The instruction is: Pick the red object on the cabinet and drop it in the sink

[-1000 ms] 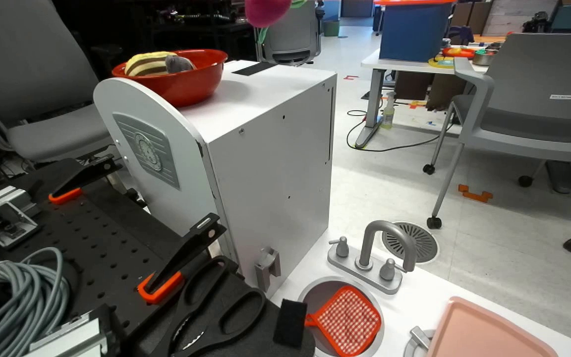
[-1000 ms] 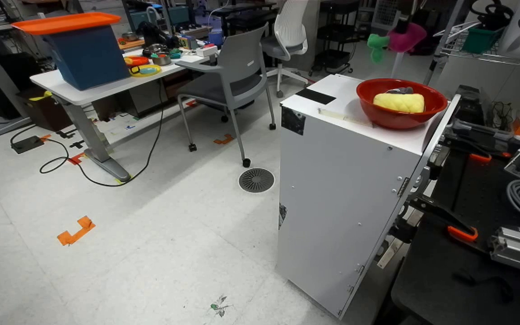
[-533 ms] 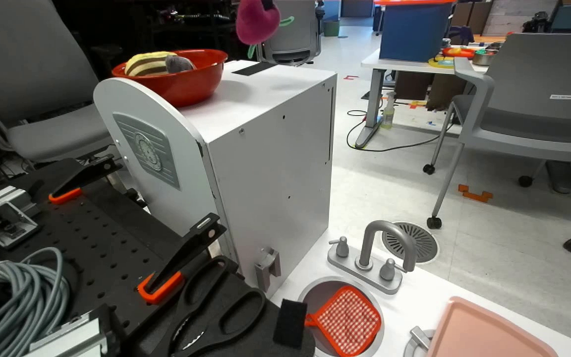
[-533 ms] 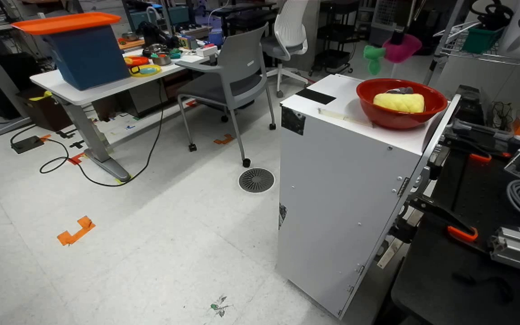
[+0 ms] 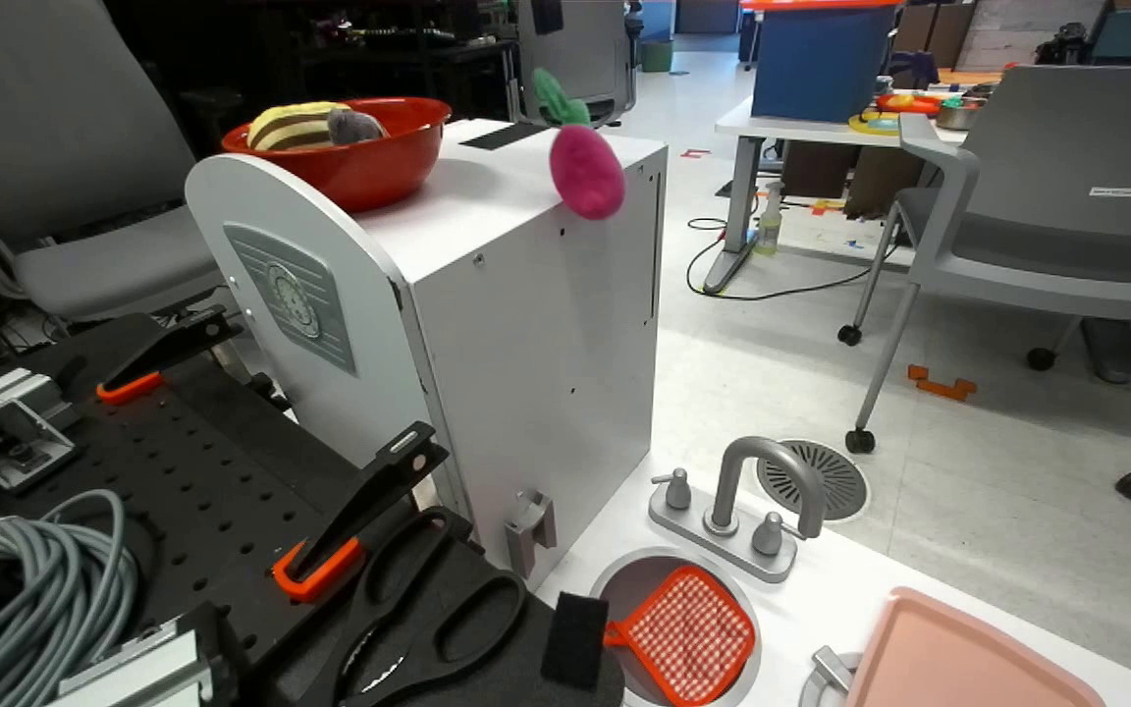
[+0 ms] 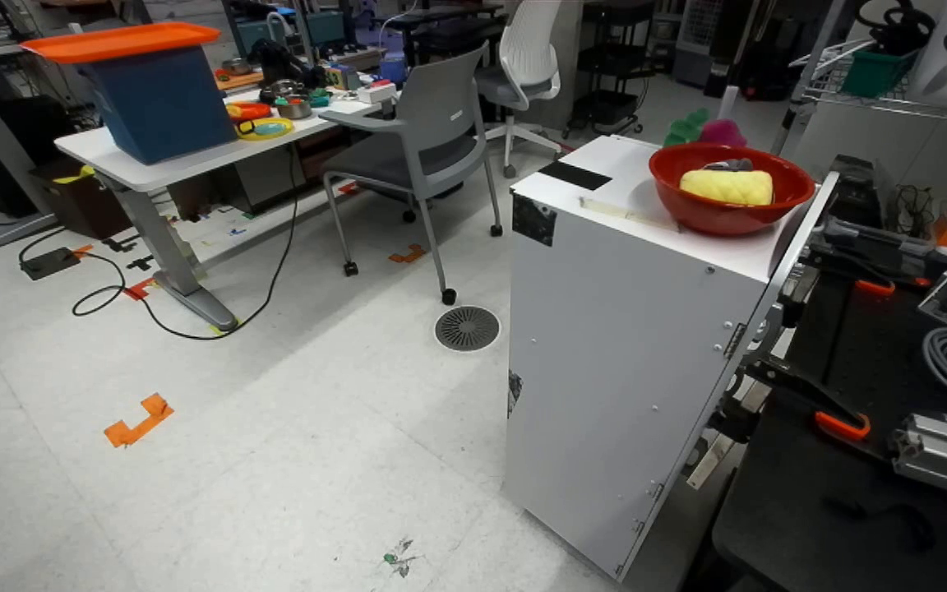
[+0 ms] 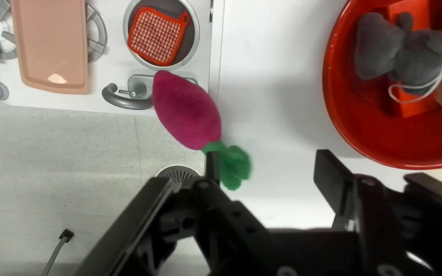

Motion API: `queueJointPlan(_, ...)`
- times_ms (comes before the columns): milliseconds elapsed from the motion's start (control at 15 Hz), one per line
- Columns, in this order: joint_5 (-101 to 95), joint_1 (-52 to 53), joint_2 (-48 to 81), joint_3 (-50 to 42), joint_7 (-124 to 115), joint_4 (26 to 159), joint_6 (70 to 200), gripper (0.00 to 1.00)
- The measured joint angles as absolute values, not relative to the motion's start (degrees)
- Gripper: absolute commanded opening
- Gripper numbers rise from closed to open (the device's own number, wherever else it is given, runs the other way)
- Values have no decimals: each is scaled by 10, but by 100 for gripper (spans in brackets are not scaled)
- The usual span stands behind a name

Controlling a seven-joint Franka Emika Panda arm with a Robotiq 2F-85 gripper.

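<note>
In an exterior view I've got the pink toy (image 5: 587, 172), leaves (image 5: 558, 98) up, showing across the top edge of the cabinet (image 5: 536, 373), well above the sink (image 5: 636, 581); touching the cabinet or not, I can't tell. Also in an exterior view, it peeks out behind the red bowl (image 6: 720, 219), partly hidden. Wrist view: my gripper (image 7: 269, 163) is spread wide, the toy's leaves just beside one finger (image 7: 212, 165).
</note>
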State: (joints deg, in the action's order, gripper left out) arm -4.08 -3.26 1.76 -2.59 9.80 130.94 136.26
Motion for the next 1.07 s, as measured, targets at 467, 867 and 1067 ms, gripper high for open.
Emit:
queueJointPlan(467,-41,-33,18,-26,102,1313,1363,100)
queueJointPlan(867,-41,-32,18,-25,110,1320,1363,100)
queueJointPlan(1067,-41,-31,18,-25,112,1322,1363,100)
